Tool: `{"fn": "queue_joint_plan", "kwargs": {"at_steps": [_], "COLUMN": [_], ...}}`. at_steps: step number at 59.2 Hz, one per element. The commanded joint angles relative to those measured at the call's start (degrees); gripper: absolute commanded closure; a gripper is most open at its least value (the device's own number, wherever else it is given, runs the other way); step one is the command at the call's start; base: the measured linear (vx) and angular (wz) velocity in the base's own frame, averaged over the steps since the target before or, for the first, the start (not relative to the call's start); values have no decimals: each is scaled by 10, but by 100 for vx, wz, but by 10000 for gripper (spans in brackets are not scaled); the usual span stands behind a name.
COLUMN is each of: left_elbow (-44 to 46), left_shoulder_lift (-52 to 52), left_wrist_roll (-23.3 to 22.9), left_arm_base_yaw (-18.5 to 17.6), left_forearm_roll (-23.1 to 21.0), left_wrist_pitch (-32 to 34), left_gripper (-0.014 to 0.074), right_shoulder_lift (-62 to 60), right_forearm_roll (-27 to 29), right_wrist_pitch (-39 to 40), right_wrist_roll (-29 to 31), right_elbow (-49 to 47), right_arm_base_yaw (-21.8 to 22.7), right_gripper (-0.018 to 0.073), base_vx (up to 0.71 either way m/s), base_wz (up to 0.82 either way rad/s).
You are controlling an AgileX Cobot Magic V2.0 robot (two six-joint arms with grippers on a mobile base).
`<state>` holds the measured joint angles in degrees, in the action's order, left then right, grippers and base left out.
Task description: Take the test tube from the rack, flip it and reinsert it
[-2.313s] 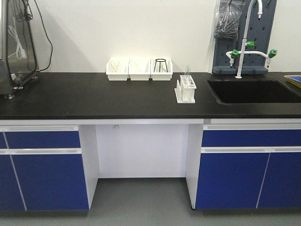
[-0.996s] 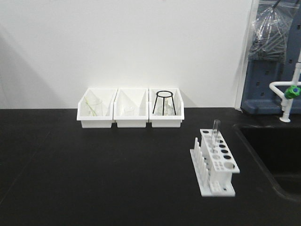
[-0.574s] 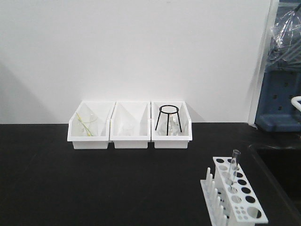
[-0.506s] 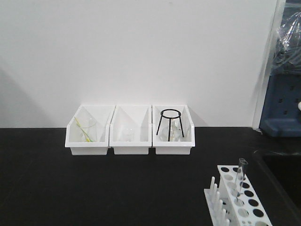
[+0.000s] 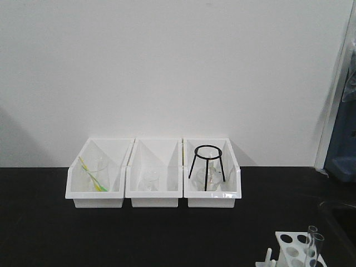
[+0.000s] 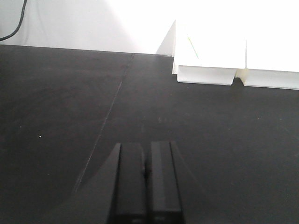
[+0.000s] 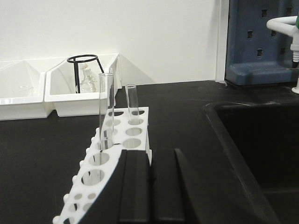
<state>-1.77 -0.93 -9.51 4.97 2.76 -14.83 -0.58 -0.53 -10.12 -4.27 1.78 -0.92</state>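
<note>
While the rack [image 7: 122,139] sits on the black bench [image 5: 167,233] near its right end, two clear glass tubes stand upright in its holes. In the right wrist view the near tube [image 7: 106,107] rises from a hole in the left row, and the far tube [image 7: 132,100] stands in the right row further back. Which of them is the one to flip cannot be told. From the front, only a corner of the rack [image 5: 290,246] shows at the bottom right, with both rims poking above it.

The right tool [image 7: 150,158] points nearly level, low on the near side of the rack, its fingers pressed together and holding nothing, apart from both tubes. The left tool [image 6: 147,149] hovers over bare bench well to the left, and its fingers are also pressed together.

Three white bins [image 5: 153,200] line the wall side by side. The left one holds a beaker with a yellow-green stick, the middle one holds small clear glassware, and the right one holds a black ring stand [image 5: 207,167]. A black sink [image 7: 261,140] lies to the right of the rack, below a blue pegboard [image 7: 257,37].
</note>
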Motion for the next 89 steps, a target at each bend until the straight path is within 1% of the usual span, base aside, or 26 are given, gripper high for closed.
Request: {"fn": "queue_joint_plan", "kwargs": {"at_steps": [1, 34, 45, 49, 56, 64, 71, 78, 89], "left_elbow": [-1, -1, -1, -1, -1, -1, -1, -1, -1], "left_shoulder_lift": [-7, -7, -7, -7, -7, -7, -7, -7, -7], "left_wrist_roll": [0, 0, 0, 0, 0, 0, 0, 0, 0], "left_arm_base_yaw": [-3, -3, -3, -3, -3, -3, -4, -4, -4], "left_forearm_roll": [-3, -3, -3, -3, -3, -3, -3, -3, -3], "left_wrist_pitch": [45, 45, 45, 45, 45, 45, 45, 45, 45], "left_gripper": [603, 603, 603, 603, 603, 603, 603, 603, 603], "right_shoulder_lift": [-6, -6, -6, -6, 13, 109, 200, 271, 325], "right_forearm_roll": [-3, -3, 1, 1, 1, -13, -19, -19, -19], "right_wrist_pitch": [46, 54, 123, 117, 90, 86, 101, 110, 116], "right_wrist_roll": [2, 2, 2, -1, -5, 16, 22, 19, 19], "right_elbow": [0, 0, -9, -39, -140, -268, -339, -371, -371], "right_arm_base_yaw": [3, 3, 3, 3, 3, 3, 3, 3, 3], "right_gripper": [568, 568, 568, 568, 568, 568, 568, 568, 558], "base_vx": [5, 1, 0, 0, 0, 0, 0, 0, 0], "base_wz": [0, 0, 0, 0, 0, 0, 0, 0, 0]}}
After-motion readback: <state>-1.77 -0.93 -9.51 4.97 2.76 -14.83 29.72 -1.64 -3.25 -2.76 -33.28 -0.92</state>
